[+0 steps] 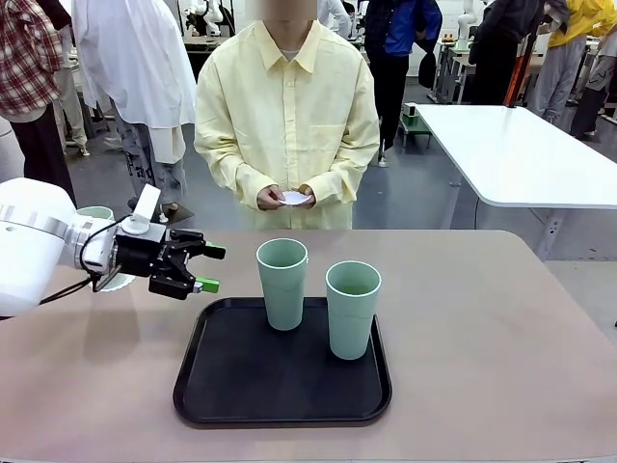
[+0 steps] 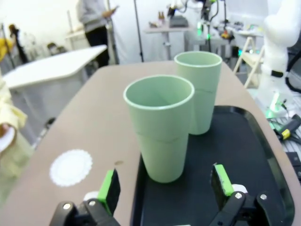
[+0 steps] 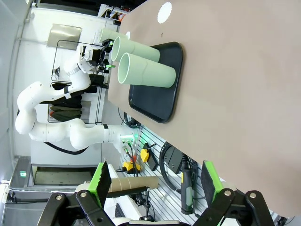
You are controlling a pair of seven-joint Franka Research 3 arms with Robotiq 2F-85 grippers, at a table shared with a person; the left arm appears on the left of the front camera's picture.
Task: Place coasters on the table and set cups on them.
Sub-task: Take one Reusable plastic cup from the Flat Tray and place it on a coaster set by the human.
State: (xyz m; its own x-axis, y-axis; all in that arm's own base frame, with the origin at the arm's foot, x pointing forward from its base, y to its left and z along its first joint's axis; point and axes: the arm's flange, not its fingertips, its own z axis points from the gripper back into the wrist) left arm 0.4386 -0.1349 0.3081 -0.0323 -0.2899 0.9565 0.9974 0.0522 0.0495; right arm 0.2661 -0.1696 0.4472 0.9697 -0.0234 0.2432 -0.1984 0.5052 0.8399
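The left fingers [image 1: 210,269] hang low over the beige counter [image 1: 501,328], pointing sideways toward the cups. Their green pads stand wide apart, with nothing between them. A black tray [image 1: 280,395] lies just past the fingertips, and two pale green cups stand upright on it.

In the left wrist view, the nearer cup [image 2: 162,127] stands straight ahead of the left fingers [image 2: 165,186], between the lines of the two pads and a little beyond their tips, not touching them. The farther cup [image 2: 200,89] stands behind it, toward the right pad's side. Both are on the tray [image 2: 249,150]. One lacy white coaster [image 2: 71,167] lies flat on the bare counter [image 2: 94,113], outside the left pad and just beside the tray's edge.

Behind the left fingers in the front view, the rim of a third cup [image 1: 96,212] peeks out past the white wrist.

The right fingers [image 3: 155,176] are also spread wide and empty, well apart from the cups [image 3: 146,70] and the coaster [image 3: 164,12], which lie far ahead of them across the counter [image 3: 235,94].

A person [image 1: 286,116] stands at the far side, holding a small white paper [image 1: 295,198] in both hands.
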